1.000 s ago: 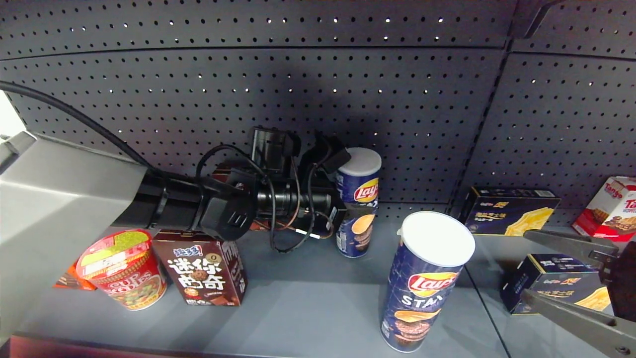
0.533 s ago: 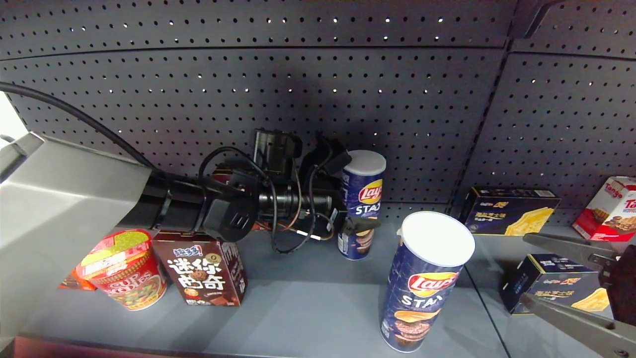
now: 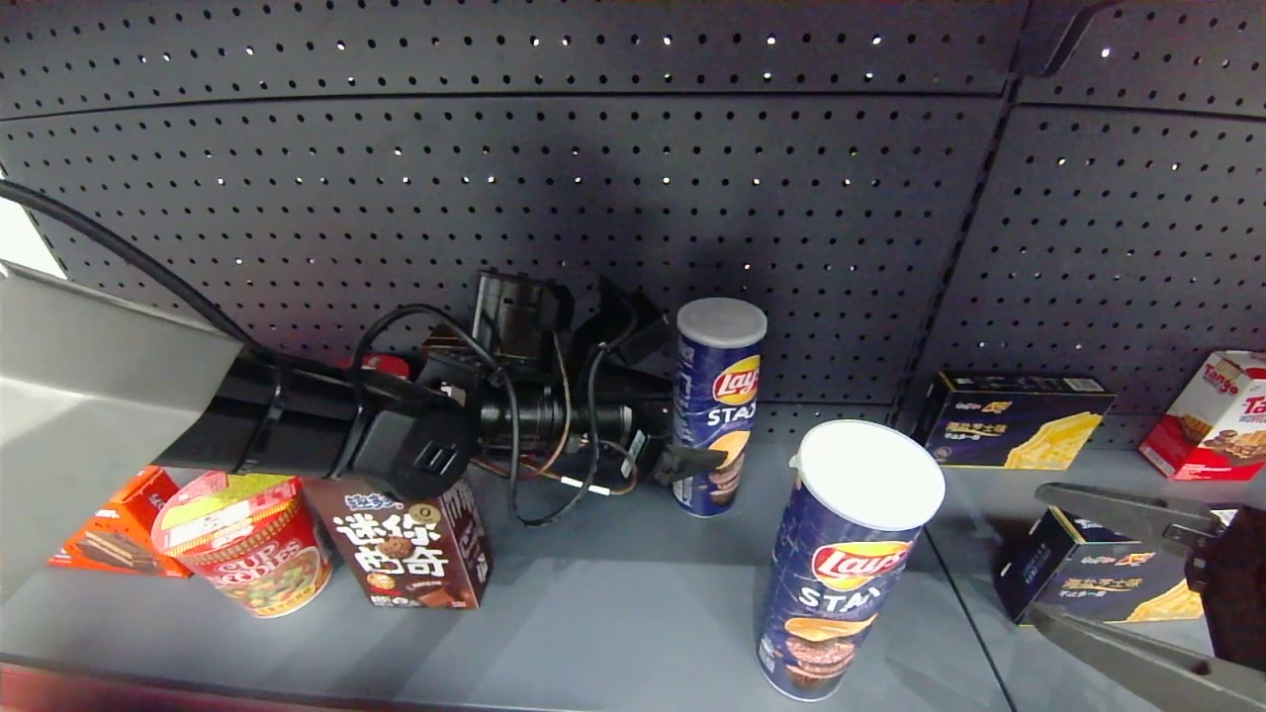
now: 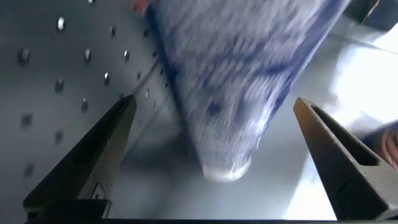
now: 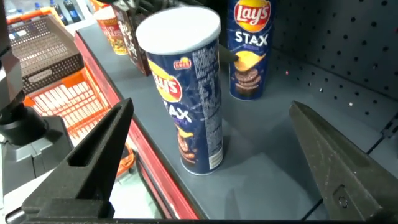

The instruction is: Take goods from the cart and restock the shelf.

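Left gripper stands with fingers spread either side of the far chip can, upright at the shelf back by the pegboard, right gripper likewise open; risk: a finger clipping this tall can on pull-back topples it.

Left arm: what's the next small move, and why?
Probably pull the left gripper straight back off the rear chip can: the can stands upright on the shelf, and the jaws are open with gaps on both sides, so it looks released.
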